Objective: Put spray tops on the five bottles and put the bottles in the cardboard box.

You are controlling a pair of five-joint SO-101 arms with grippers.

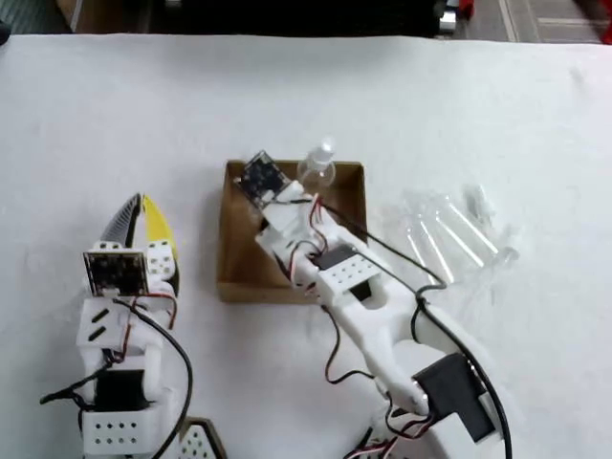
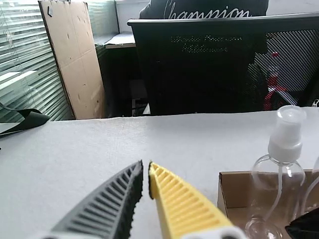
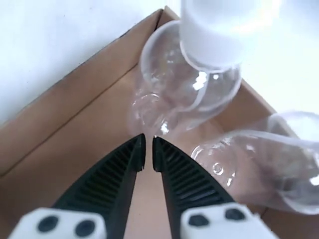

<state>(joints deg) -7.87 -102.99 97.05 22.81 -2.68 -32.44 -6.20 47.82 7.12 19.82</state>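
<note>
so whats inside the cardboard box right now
One clear bottle with a spray top stands in the far corner of the cardboard box, a second clear bottle beside it. The right arm covers much of the floor.

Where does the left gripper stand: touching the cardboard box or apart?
Apart. The high view shows bare table between the left gripper and the cardboard box.

Glossy clear plastic bottle (image 3: 172, 82) inside matt brown cardboard box (image 3: 65, 117).
</note>
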